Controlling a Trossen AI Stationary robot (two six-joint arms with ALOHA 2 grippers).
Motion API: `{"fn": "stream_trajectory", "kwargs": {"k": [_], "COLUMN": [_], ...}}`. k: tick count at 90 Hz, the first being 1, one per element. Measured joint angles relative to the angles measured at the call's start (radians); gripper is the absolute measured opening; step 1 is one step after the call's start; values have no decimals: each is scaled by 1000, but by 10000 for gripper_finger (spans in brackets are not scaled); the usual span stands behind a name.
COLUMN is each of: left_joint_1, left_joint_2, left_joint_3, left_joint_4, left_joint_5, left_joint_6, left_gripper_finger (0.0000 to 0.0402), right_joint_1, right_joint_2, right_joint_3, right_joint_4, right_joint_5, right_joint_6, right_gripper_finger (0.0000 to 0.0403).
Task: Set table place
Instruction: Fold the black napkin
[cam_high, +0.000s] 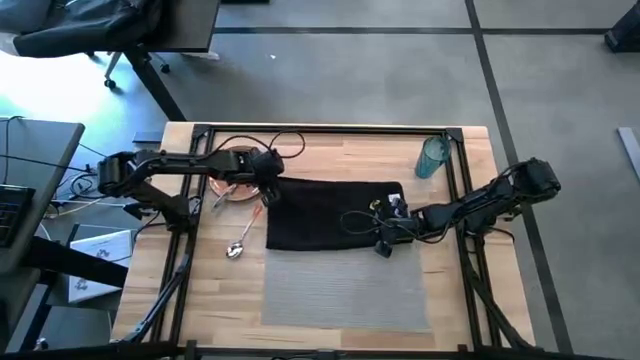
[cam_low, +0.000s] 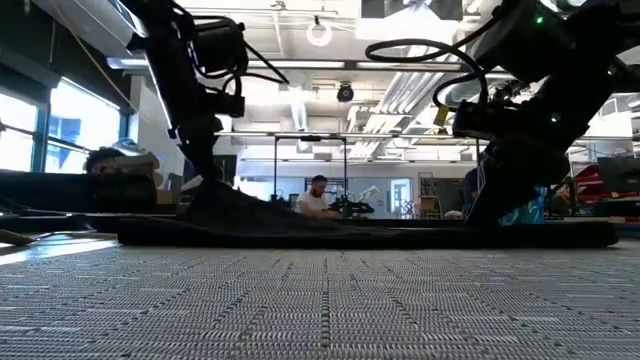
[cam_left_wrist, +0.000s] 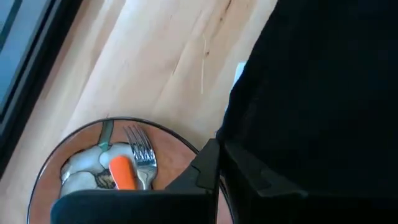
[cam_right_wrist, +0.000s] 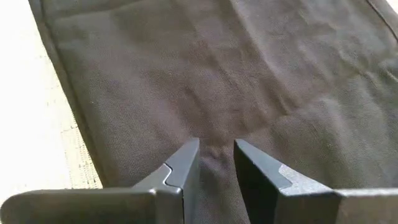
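Napkin (cam_high: 330, 212) first: you have the black cloth spread flat across the far edge of the grey placemat (cam_high: 345, 290), which lies on the table (cam_high: 460, 300) toward its near side; your right gripper (cam_high: 383, 243) is down at the napkin's near right corner, and the right wrist view shows its fingers (cam_right_wrist: 180, 168) apart with the black cloth lying flat below them and nothing pinched between them, the placemat's weave showing just beside the cloth's edge. Your left gripper (cam_high: 268, 192) sits at the napkin's far left corner; the left wrist view shows dark cloth against it, but you cannot tell there whether the fingers are closed on it. Just beside that gripper lies the plate (cam_left_wrist: 46, 186), orange-brown, with the fork (cam_left_wrist: 140, 155) resting on it, tines up and silver handle partly hidden; the knife cannot be made out. You will find the spoon (cam_high: 238, 246) on bare wood left of the napkin, and the tumbler (cam_high: 432, 157) upright near the table's far right corner, well apart from both grippers.
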Motion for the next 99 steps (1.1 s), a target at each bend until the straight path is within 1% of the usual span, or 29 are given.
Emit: {"fn": "stream_trajectory", "kwargs": {"k": [11,19,26,35,44,55,60,66,74,80,90,99], "left_joint_1": [14,19,19,19,19,17,3,-32,-110,-177,-297,-390], "left_joint_2": [0,0,0,0,0,-1,-4,-19,-37,-37,-12,18], "left_joint_3": [-4,-8,-8,-8,-8,19,37,45,45,46,39,-10], "left_joint_4": [-33,-59,-40,-9,4,-112,-168,-197,-160,-133,-86,31], "left_joint_5": [57,58,35,24,4,8,21,68,134,152,164,164], "left_joint_6": [0,0,3,33,52,51,13,-12,-34,-62,-112,-155], "left_gripper_finger": [0,1,10,35,72,116,130,141,144,142,135,132], "right_joint_1": [0,0,0,0,-2,-2,-2,-2,-2,-2,-2,0], "right_joint_2": [0,0,0,0,0,-7,-21,-46,-92,-124,-170,-176], "right_joint_3": [0,0,0,0,0,0,1,16,49,72,79,66], "right_joint_4": [0,0,0,0,0,-4,-8,-43,-115,-174,-275,-318], "right_joint_5": [-3,-3,-3,-3,-3,-3,-3,-3,-8,-47,-160,-192], "right_joint_6": [0,0,0,0,1,-2,-16,-47,-90,-117,-148,-150], "right_gripper_finger": [84,84,84,84,84,84,84,84,84,84,84,84]}}
